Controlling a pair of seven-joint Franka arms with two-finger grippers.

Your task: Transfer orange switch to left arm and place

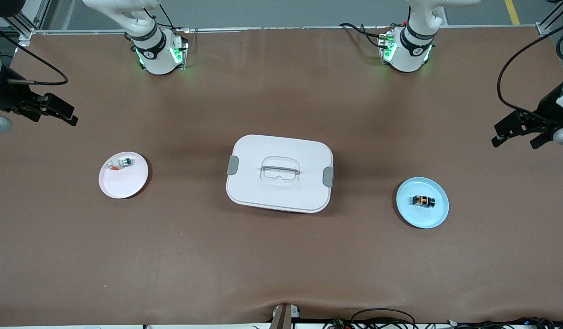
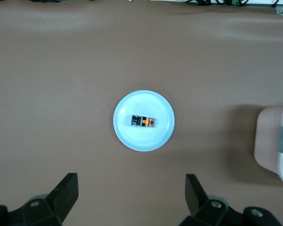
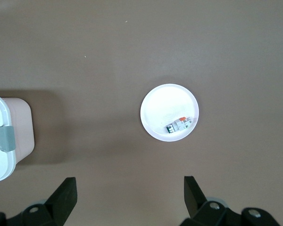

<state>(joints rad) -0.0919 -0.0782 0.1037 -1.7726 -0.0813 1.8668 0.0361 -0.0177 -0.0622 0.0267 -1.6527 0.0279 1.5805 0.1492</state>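
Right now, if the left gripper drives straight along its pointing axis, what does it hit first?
Probably bare table. The left gripper, fingers open, points down with the blue plate and orange switch slightly ahead of its fingertips, so likely just short of the plate. Depth unclear.

Two white robot arms with black two-finger grippers: left gripper (image 1: 514, 132), right gripper (image 1: 62, 113).
One large white rounded-rectangle plastic box with grey side clips (image 1: 279, 173).
Two small round plates: one pale blue (image 1: 439, 214), one pale pink (image 1: 121, 187).
One tiny black-and-orange push-button switch (image 1: 422, 200).
One small white-and-green part (image 1: 120, 163).
One brown table (image 1: 281, 265).
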